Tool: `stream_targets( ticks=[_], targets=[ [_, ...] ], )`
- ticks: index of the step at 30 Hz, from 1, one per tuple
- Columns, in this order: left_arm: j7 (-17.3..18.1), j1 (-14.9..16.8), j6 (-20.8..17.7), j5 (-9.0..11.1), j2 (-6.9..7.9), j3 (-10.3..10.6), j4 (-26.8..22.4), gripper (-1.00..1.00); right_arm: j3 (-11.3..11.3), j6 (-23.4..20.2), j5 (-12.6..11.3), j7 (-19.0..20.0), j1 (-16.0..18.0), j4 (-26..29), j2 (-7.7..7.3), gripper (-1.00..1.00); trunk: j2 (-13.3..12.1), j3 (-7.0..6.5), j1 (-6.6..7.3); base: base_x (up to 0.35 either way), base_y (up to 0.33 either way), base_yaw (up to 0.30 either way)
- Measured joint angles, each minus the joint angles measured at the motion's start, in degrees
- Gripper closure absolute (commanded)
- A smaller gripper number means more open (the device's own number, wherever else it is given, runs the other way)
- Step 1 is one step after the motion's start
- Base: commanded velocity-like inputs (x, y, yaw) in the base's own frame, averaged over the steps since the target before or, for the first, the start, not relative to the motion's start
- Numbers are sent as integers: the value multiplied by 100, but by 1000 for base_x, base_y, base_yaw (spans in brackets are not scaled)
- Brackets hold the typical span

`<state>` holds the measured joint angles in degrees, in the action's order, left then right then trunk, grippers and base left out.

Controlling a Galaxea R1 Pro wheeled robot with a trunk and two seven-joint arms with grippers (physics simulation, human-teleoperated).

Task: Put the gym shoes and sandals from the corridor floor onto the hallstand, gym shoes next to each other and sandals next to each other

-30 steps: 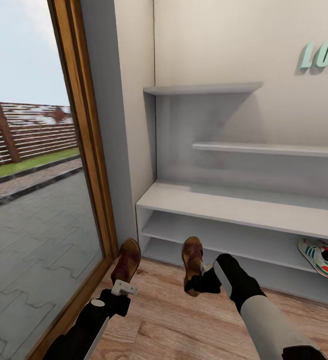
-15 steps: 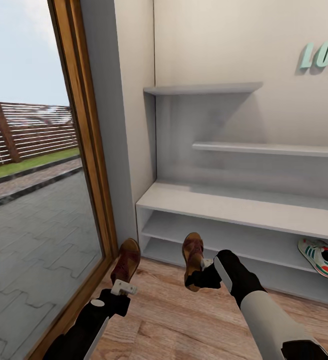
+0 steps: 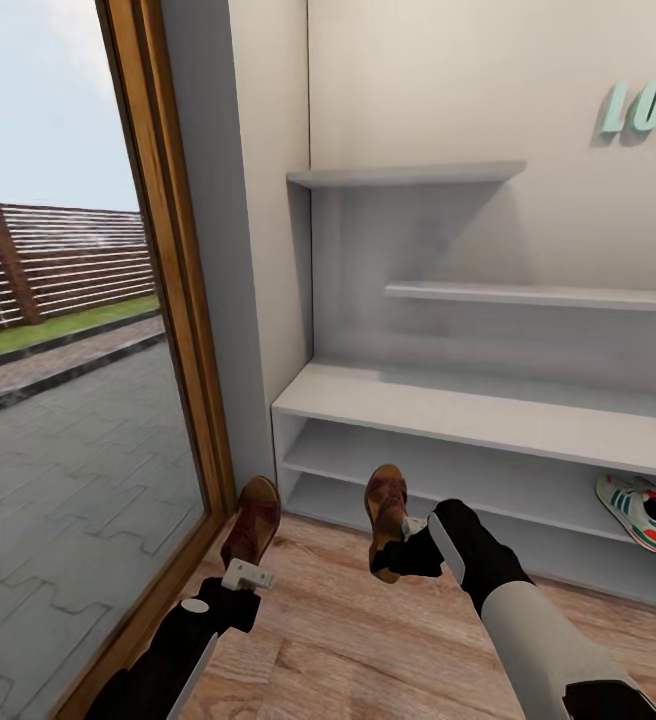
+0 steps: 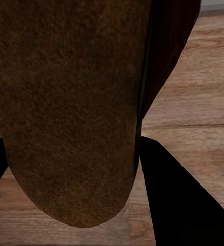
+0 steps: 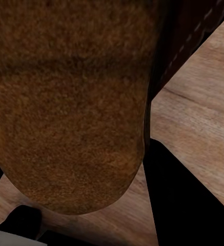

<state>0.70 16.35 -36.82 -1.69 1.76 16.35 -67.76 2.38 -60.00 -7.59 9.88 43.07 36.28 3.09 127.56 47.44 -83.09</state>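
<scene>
Sandals of brown leather are each pinched at the heel, clear of the wood-plank corridor floor point(image 3: 368, 650): left sandal point(image 3: 253, 522) by the left end effector point(image 3: 245, 577), right sandal point(image 3: 385, 508) by the right end effector point(image 3: 400, 545), before the pale grey hallstand point(image 3: 468, 415), where cream-white gym shoes point(image 3: 643, 515) sit on the middle shelf.

**Lighting and render quality**

Head view evenly bright; daylight enters from the window point(image 3: 58, 300) at the left. Soft, smeared shadows lie under the wall shelves point(image 3: 408, 178) and inside the hallstand point(image 3: 448, 410). No glare, no hard highlights. Wall panel between the shelves looks hazy and blotchy. Both wrist views dim: sandal insole point(image 4: 65, 102) close-up and grainy, black unlit shapes at the edges.
</scene>
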Motion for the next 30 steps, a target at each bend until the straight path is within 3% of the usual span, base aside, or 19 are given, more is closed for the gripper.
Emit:
stream_targets(
  ticks=[7,11,16,19,22,26,27,30],
  targets=[
    [-1,0,0,0,0,5,0,100,-4,0,6,0,0,-6,-2,100,239,107,-131,0,0,0],
    [0,-21,0,-1,6,29,0,100,-8,0,5,0,0,-7,5,100,241,108,-132,0,0,0],
    [-10,-362,10,-10,22,402,-71,100,-3,0,11,6,0,-13,15,100,241,108,-132,0,0,0],
    [-24,-527,258,-41,25,653,-208,100,12,0,27,4,0,-22,21,100,241,108,-132,0,0,0],
    [-33,-745,1007,-56,30,746,-328,100,22,0,42,3,0,-29,24,100,241,108,-132,0,0,0],
    [-39,-1207,2521,-86,37,785,-588,100,26,0,49,7,0,-36,30,100,241,108,-132,0,0,0],
    [-40,-1248,2698,-88,38,786,-635,100,26,0,50,7,0,-37,31,100,241,108,-132,0,0,0],
    [-50,-1585,3703,-94,57,779,-1143,100,26,0,54,8,0,-61,34,100,241,108,-131,0,0,0]
  ],
)
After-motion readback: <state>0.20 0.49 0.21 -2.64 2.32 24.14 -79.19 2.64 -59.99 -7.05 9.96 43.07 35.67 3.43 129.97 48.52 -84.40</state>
